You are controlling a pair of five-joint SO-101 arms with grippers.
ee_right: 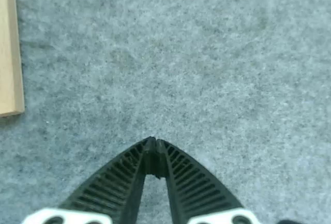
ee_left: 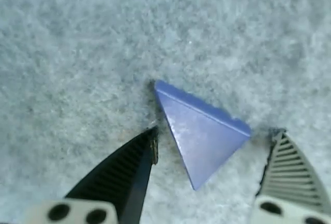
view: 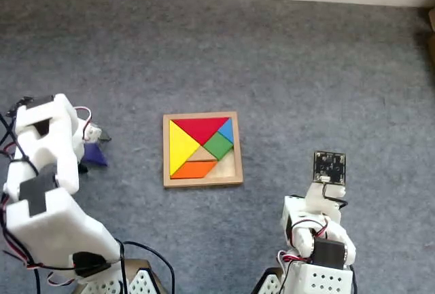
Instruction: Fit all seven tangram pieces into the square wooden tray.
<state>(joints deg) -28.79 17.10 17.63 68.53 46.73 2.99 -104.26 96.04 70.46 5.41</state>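
Note:
The square wooden tray (view: 202,182) lies mid-table holding yellow, red, blue, green and orange pieces, with a bare patch at its lower right corner. A dark blue triangle (ee_left: 202,131) lies flat on the grey carpet, also seen at the left of the table (view: 96,155). My left gripper (ee_left: 214,138) is open just above it, one finger on each side, neither touching. My right gripper (ee_right: 155,145) is shut on nothing over bare carpet, at the tray's lower right; the tray edge (ee_right: 9,48) shows beside it.
Grey carpet covers the whole table. The left arm's white body (view: 47,172) stands at the left edge, the right arm (view: 319,233) at the bottom right. Open carpet lies all around the tray.

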